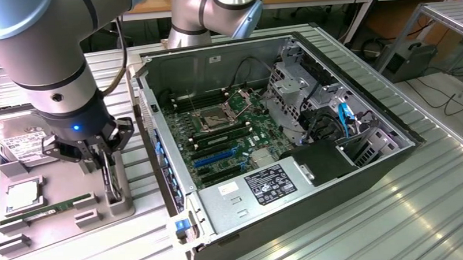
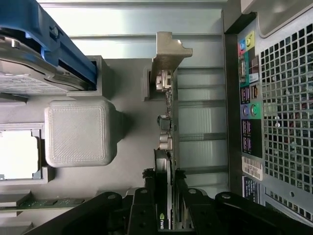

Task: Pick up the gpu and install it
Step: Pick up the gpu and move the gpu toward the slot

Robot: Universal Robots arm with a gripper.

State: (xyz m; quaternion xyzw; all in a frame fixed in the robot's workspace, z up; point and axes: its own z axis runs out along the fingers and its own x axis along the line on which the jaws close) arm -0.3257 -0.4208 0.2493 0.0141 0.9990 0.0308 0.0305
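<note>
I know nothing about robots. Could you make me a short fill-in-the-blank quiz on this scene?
1. The gripper is at the ___, a card standing on edge.
2. That card stands in a grey ___ beside the case.
3. The case's side is ___, showing the motherboard.
Missing words: gpu; tray; open.
</note>
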